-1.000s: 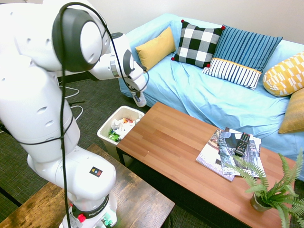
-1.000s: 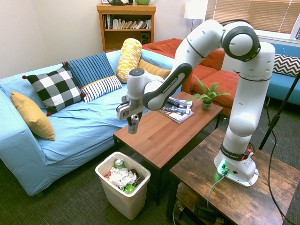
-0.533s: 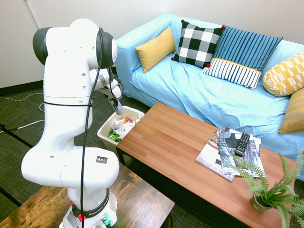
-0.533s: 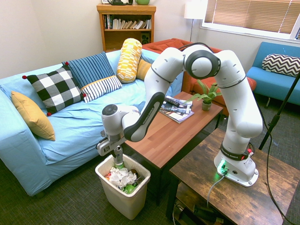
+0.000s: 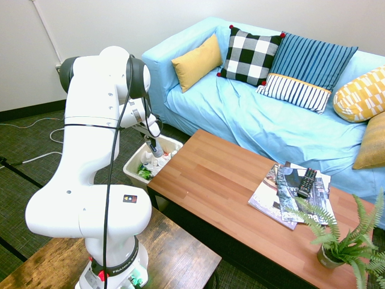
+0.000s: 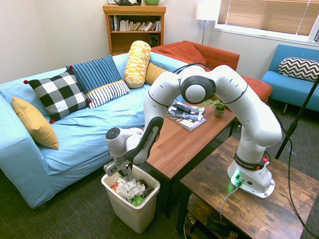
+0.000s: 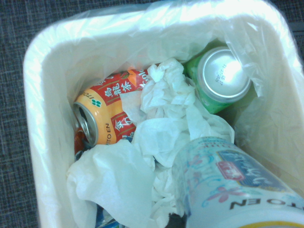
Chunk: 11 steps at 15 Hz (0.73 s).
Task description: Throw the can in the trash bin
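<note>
The white trash bin (image 5: 131, 163) (image 6: 132, 216) (image 7: 33, 95) stands on the carpet at the end of the coffee table, lined with a clear bag. My gripper (image 5: 156, 150) (image 6: 127, 175) points down into its mouth, just below rim height. It looks shut on the can (image 7: 232, 185), a pale silvery can with a pink-red label patch and dark print. In the wrist view the can rises from the lower edge, above the rubbish. In the exterior views only a small silvery bit shows at the fingertips.
Inside the bin lie crumpled white tissue (image 7: 161, 118), an orange-red can (image 7: 107, 118) and a green can (image 7: 221, 78). The wooden coffee table (image 5: 222, 180) (image 6: 174, 142) borders the bin. The blue sofa (image 5: 252, 114) stands behind it.
The arm has swung from above the table's end down to the bin. The gripper has dropped from above the rim into the bin's mouth, can still in it.
</note>
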Available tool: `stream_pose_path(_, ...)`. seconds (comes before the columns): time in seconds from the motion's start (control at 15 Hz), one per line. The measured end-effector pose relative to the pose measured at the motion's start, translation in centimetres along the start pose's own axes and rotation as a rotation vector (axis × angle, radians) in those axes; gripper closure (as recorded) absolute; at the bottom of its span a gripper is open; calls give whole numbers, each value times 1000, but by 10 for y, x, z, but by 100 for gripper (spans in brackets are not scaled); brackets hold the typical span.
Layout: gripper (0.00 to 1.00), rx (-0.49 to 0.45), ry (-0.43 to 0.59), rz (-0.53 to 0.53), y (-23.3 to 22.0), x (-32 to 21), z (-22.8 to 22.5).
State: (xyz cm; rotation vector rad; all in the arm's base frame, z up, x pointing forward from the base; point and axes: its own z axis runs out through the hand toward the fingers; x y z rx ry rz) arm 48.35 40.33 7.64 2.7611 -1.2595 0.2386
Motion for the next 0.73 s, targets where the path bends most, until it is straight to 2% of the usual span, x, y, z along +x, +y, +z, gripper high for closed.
stream_pose_path(0.33,0,17,20,16,-11,12,0)
stream_pose_path(0.73,0,35,59,35,-22,0,2)
